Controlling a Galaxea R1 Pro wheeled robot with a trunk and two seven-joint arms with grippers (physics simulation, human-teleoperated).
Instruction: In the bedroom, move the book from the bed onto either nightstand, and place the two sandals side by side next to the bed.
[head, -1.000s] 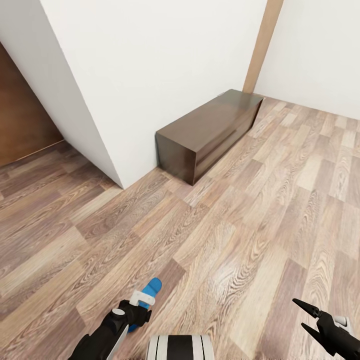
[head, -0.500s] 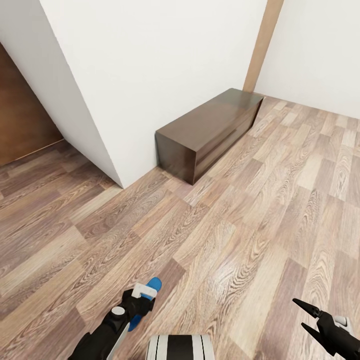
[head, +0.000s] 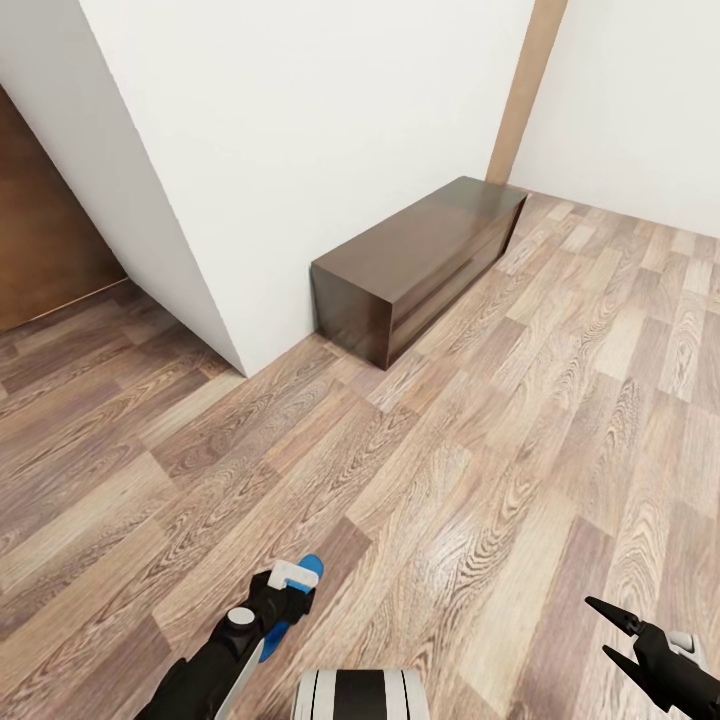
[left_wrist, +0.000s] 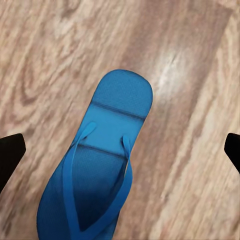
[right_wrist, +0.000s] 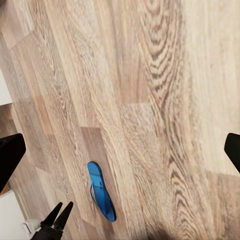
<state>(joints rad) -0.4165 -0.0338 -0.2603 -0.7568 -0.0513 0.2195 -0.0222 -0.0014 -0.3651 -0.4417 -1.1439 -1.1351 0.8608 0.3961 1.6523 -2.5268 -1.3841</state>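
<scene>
One bright blue sandal (left_wrist: 97, 175) lies flat on the wood-plank floor (head: 480, 480), near the robot on its left side, with the left pincer (head: 287, 588) right above it, jaws apart. It looks light and bendy, so I'd pinch the sole edge or the thin thong straps. The right pincer (head: 612, 633) hangs open too, well apart from the sandal.

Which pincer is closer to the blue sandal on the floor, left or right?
Left. The left pincer hangs directly above the blue sandal, fingers spread to either side of it. The right pincer is far off to the side, open over bare wood floor.
</scene>
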